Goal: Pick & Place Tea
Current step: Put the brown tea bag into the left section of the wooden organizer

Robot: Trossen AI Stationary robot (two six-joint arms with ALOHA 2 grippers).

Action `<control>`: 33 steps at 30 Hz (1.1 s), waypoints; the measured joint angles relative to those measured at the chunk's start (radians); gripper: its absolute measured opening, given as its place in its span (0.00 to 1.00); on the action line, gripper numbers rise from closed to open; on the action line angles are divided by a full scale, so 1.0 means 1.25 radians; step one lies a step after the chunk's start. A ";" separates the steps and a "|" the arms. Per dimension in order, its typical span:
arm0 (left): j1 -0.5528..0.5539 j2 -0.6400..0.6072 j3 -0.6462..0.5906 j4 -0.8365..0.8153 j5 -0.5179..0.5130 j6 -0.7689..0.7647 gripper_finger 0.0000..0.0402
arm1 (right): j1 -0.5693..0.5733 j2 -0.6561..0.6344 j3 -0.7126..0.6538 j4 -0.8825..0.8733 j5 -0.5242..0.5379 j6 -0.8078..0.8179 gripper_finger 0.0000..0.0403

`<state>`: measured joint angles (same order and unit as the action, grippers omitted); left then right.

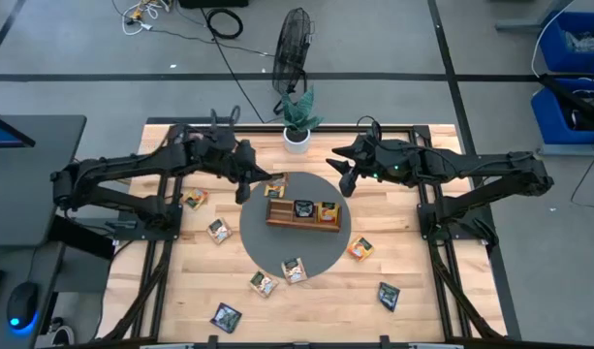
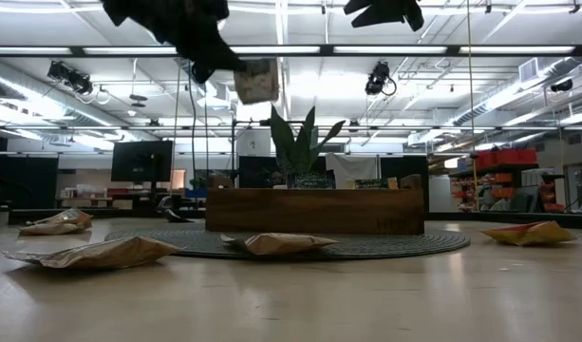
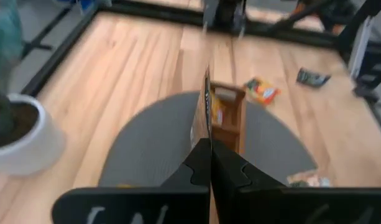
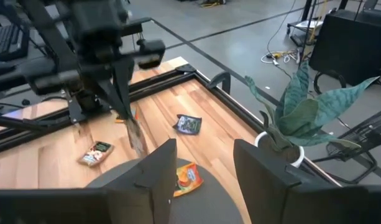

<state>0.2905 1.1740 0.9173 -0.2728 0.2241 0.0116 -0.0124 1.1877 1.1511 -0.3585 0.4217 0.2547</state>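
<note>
My left gripper (image 1: 248, 191) hangs high over the far left part of the round grey mat (image 1: 267, 254), shut on a pale tea sachet (image 2: 257, 81). That sachet shows edge-on in the left wrist view (image 3: 206, 118). Ahead of it, mid-mat, stands the wooden tray (image 1: 301, 228), its end (image 3: 229, 124) nearest, with a dark sachet (image 1: 303, 207) and an orange one (image 1: 327, 210) in its compartments. My right gripper (image 1: 347, 182) stands open and empty (image 4: 206, 171), high above the mat's far right edge, pointing toward the left arm. My left gripper pinches the sachet's left edge (image 3: 204, 135) between its two fingers, coming in slanted downward from the table's left. The sachet stands on edge, sticking out past the fingertips (image 2: 235, 68) toward the tray. It is lifted clear, well above the mat.
Loose sachets lie around the mat (image 1: 193, 199) (image 1: 219, 231) (image 1: 264, 283) (image 1: 360, 249) (image 1: 388, 294) (image 1: 226, 315). An orange sachet (image 4: 187, 177) lies at the mat's near right edge, a teal one (image 4: 189, 124) on the wood nearer still. A potted plant (image 1: 298, 121) stands at the far edge.
</note>
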 joint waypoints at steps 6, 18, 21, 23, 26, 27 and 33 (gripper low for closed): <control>-0.035 0.003 -0.072 0.061 -0.032 0.011 0.00 | 0.000 0.000 0.000 -0.015 0.000 0.002 0.41; -0.062 0.004 -0.230 0.217 -0.069 0.029 0.00 | 0.000 0.000 0.000 -0.035 0.006 0.014 0.41; -0.065 0.005 -0.255 0.270 -0.066 0.058 0.00 | 0.000 0.000 0.000 -0.043 0.007 0.017 0.41; -0.065 0.013 -0.257 0.276 -0.065 0.080 0.00 | 0.000 0.000 0.000 -0.045 0.007 0.020 0.41; -0.065 0.047 -0.260 0.281 -0.050 0.090 0.00 | 0.000 0.000 0.000 -0.045 0.007 0.021 0.41; -0.065 0.064 -0.259 0.301 -0.041 0.091 0.00 | 0.000 0.000 0.000 -0.045 0.007 0.026 0.41; -0.065 0.143 -0.258 0.369 -0.027 0.097 0.00 | 0.000 0.000 0.000 -0.060 0.007 0.054 0.41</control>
<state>0.2088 1.3524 0.5949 0.1880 0.1902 0.1325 -0.0124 1.1873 1.1515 -0.4335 0.4301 0.3215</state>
